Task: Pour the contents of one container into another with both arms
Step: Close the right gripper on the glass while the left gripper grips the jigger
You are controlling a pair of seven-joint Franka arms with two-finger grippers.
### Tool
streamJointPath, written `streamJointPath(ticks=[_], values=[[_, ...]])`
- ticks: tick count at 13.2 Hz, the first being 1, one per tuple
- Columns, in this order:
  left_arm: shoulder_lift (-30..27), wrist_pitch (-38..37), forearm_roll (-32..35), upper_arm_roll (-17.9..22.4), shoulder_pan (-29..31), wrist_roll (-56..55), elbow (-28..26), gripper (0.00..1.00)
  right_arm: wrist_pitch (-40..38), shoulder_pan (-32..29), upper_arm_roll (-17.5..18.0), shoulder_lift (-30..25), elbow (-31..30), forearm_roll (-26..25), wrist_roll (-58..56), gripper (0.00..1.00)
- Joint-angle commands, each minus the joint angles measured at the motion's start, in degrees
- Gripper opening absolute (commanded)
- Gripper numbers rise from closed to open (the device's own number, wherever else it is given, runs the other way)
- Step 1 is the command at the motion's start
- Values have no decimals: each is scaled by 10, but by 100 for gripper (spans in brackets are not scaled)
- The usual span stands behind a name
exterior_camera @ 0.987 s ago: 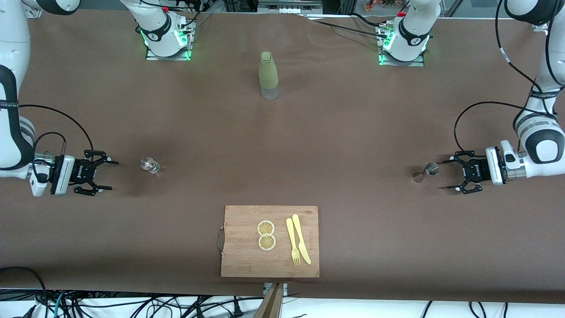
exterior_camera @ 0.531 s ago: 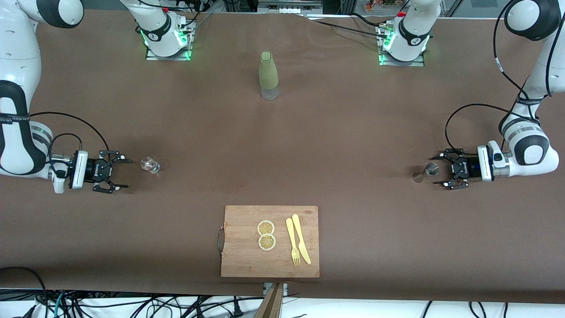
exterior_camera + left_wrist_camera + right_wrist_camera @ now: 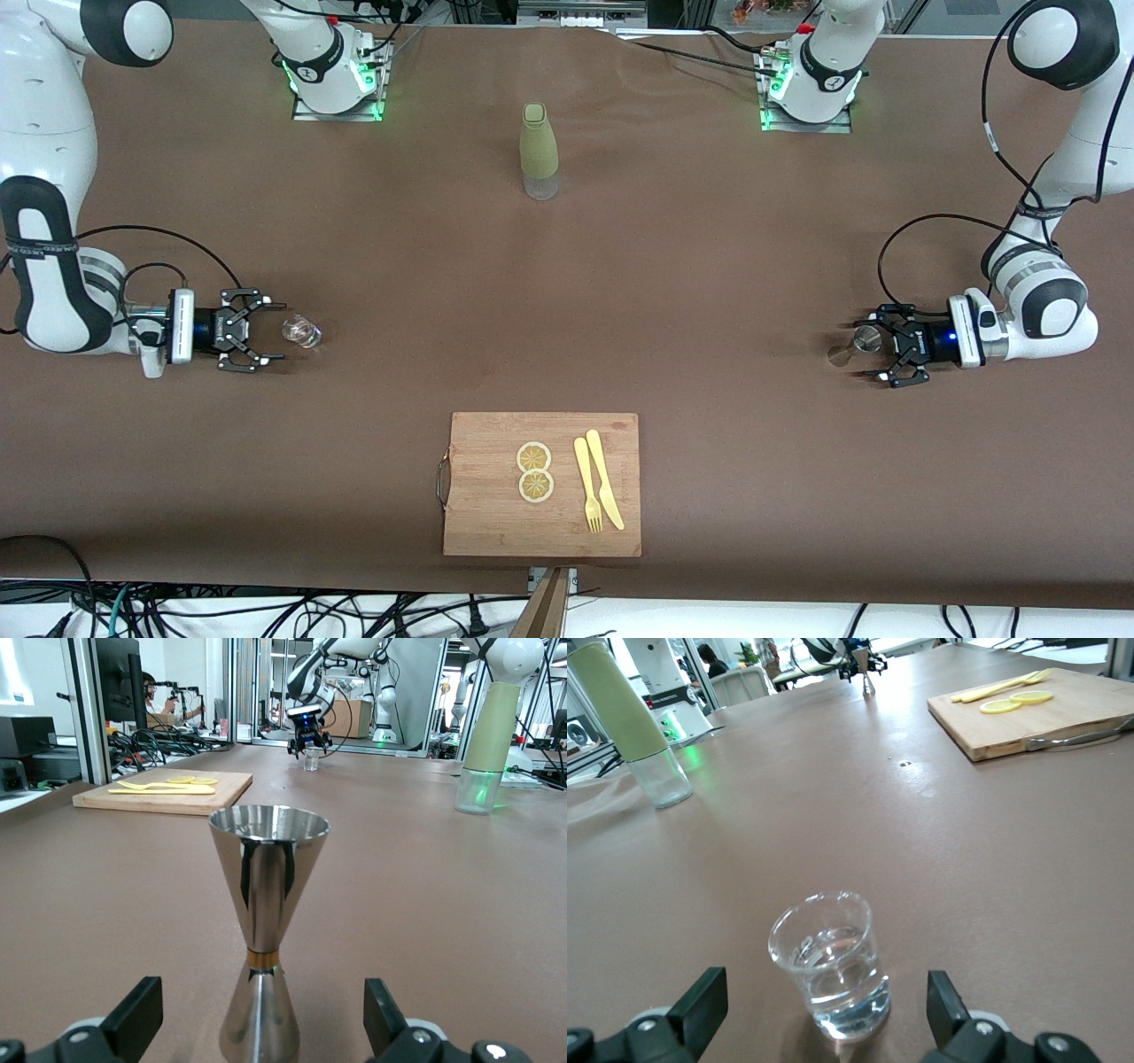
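Front view shows a brown table point(image 3: 567, 292) with two white robot arms reaching in low from its ends. Taking the table's middle as a clock centre with twelve toward the arm bases, a wooden cutting board point(image 3: 496, 523) lies at six o'clock, holding two lemon slices point(image 3: 534, 471) and a yellow fork point(image 3: 586, 487) and knife point(image 3: 604, 479). A green-sleeved bottle point(image 3: 539, 151) stands upright at twelve.

At three o'clock the left gripper point(image 3: 873, 344) sits just above the table, fingers spread wide either side of a steel jigger point(image 3: 264, 930), gripping nothing. The jigger's upper cup looks empty, though its inside is barely visible.

At nine o'clock the right gripper point(image 3: 270, 335) is likewise spread wide and empty-handed, just beside a small clear glass point(image 3: 831, 964) about a third full of clear liquid.

Both arms appear to be approaching their containers. Each should centre its container between the fingers before closing, gripping the glass gently and level so nothing spills.
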Motion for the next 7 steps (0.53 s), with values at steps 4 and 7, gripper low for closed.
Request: streamJointPath(ticks=[4,7], values=[[9,-10,-18,-6,0,25,13,95,-14,0,2,21,0,39,-51,100],[10,-10,-17,-6,1,26,13,79,-14,8,2,38,1,64,-74,100]])
